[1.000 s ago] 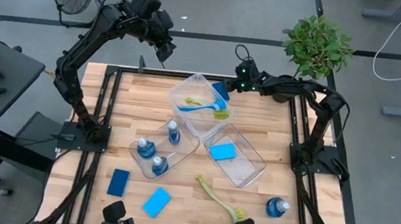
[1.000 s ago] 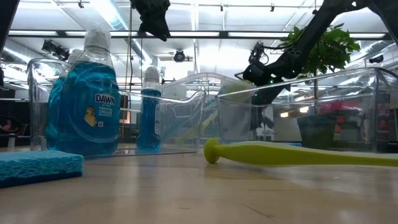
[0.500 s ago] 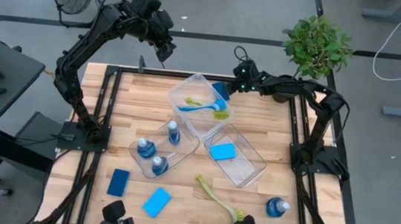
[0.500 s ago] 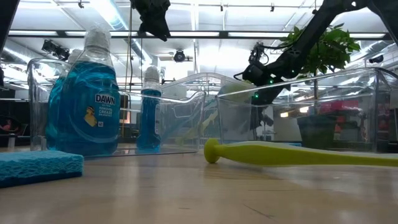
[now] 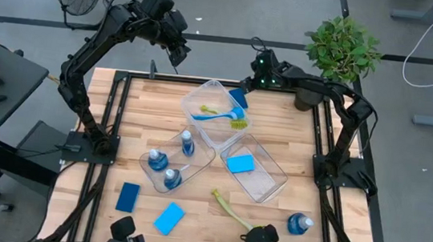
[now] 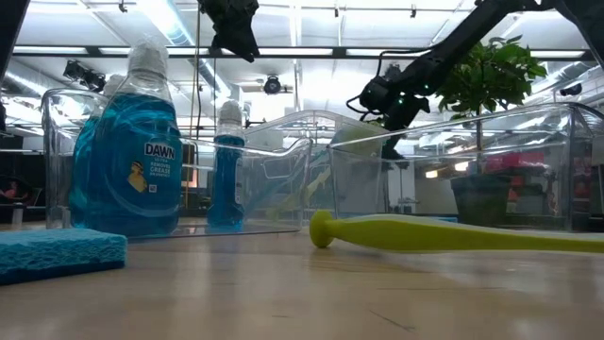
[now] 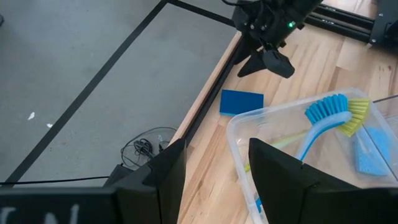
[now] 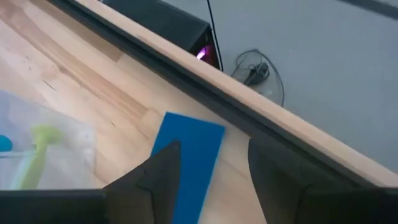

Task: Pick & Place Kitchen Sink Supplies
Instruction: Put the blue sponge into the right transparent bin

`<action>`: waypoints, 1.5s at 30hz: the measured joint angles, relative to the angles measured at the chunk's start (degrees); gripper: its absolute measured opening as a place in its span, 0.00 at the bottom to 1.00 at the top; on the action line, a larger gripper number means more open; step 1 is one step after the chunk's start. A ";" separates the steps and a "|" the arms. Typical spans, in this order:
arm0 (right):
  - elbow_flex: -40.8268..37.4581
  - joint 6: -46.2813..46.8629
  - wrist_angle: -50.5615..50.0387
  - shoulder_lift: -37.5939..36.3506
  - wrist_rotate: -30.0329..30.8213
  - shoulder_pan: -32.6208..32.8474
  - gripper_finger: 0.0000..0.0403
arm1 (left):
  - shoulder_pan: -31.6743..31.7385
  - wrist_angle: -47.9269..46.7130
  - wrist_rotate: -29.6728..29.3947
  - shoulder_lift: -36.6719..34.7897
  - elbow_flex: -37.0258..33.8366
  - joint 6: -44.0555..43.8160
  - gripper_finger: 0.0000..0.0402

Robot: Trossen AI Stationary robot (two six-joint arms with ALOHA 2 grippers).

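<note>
1. Kitchen sink supplies are lying across the pale planked wooden table (image 5: 145,105), nearest the front edge a flat dark-blue rectangular sponge (image 5: 128,196), a lighter blue flat sponge (image 5: 169,218), a curved yellow-green long-handled dish brush (image 5: 229,207) and a small clear round bottle of blue liquid (image 5: 298,224) standing upright.
2. Farther in, a clear plastic rectangular bin (image 5: 202,152) is holding three small clear bottles of blue liquid (image 5: 170,165); a second clear plastic bin (image 5: 268,184) beside it is holding one light-blue flat sponge (image 5: 240,164).
3. Beyond these, a third clear bin (image 5: 195,97) is holding a blue-bristled long-handled brush (image 5: 218,116) and a yellow-green brush (image 5: 209,109).
4. At the far edge, another dark-blue flat sponge (image 8: 186,165) is lying flat on the wood just outside that bin.
5. Above it the right gripper (image 5: 246,84) is hovering, fingers parted and holding nothing; it is sitting higher and farther back than a second ago, when it was down at the sponge.
6. Farthest back, the left gripper (image 5: 181,56) is hanging beyond the table's far edge, partly open, empty, unchanged.
7. A leafy green potted plant (image 5: 342,47) is standing past the far right corner.
</note>
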 joint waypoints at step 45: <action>0.35 1.42 -3.89 8.92 -3.40 1.58 0.46 | 0.02 2.47 -0.48 0.00 0.00 0.89 0.45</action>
